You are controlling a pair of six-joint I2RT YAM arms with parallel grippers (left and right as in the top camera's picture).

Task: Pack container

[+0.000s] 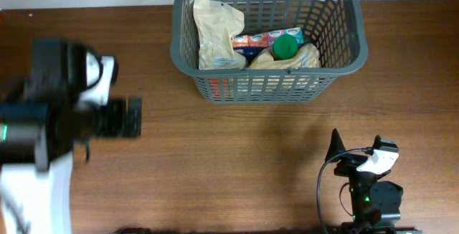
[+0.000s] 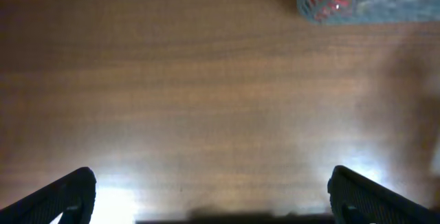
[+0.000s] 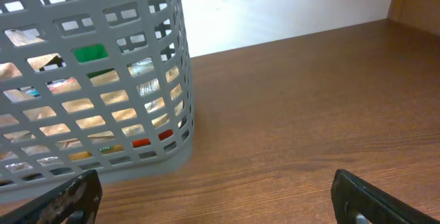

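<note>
Far left over the table, seen from overhead: left gripper, blurred. Fingers spread wide at the bottom corners of its wrist view, with only bare wood between them. Released, holding nothing.

Up and to the right of it: container, set toward the far edge, long axis running left to right across the table, one long lattice wall facing both arms. Appears in the left wrist view only as a blurred corner at top right, so well off that gripper's line.

Inside, left to right: cream bag, colourful carton, green cap, tan bag just beside the cap. No loose item outside the container in any of the three views.

Lower right: right gripper, pointed toward the far edge. Fingertips equally wide apart in its wrist view, nothing between them. Container ahead of it and to the left, the rounded corner filling the left side of that view, near but apart.

Nearer of the two, by these views: the right, though not by much. For any move into the container: over the thick rim first, then down, never through the lattice. With nothing visible left to pick, probably at or near the end of packing.
</note>
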